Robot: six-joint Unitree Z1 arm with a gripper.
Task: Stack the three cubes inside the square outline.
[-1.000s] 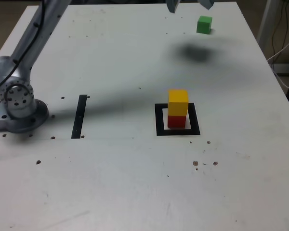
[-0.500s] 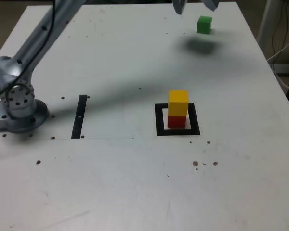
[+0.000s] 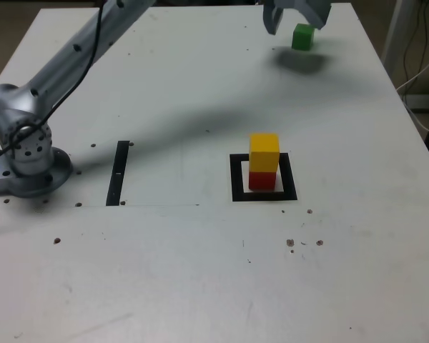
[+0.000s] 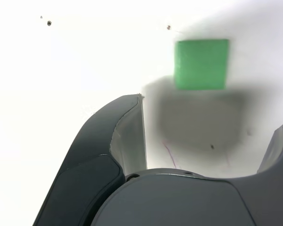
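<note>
The gripper (image 3: 297,18) hangs over the far part of the table (image 3: 200,271) with its jaws spread wide and nothing between them. The green cube (image 3: 303,36) sits on the table just ahead of the open jaws, roughly in line with the gap; in the wrist view it lies beyond the tip of the 1 fully visible finger (image 4: 118,141) and clear of it, not touching either jaw. How high the fingertips stand above the cube is hard to judge, since the exterior view cuts off the gripper's top (its shadow falls on the table just beside the cube).

Well away from the jaws, nearer the middle of the table, the square outline (image 3: 264,194) holds 2 cubes: the red cube (image 3: 262,179) rests on the pale centre and the yellow cube (image 3: 264,151) sits squarely on top of it. A thin black strip (image 3: 118,172) lies to the exterior view's left of the outline, near the arm's base (image 3: 28,161).
</note>
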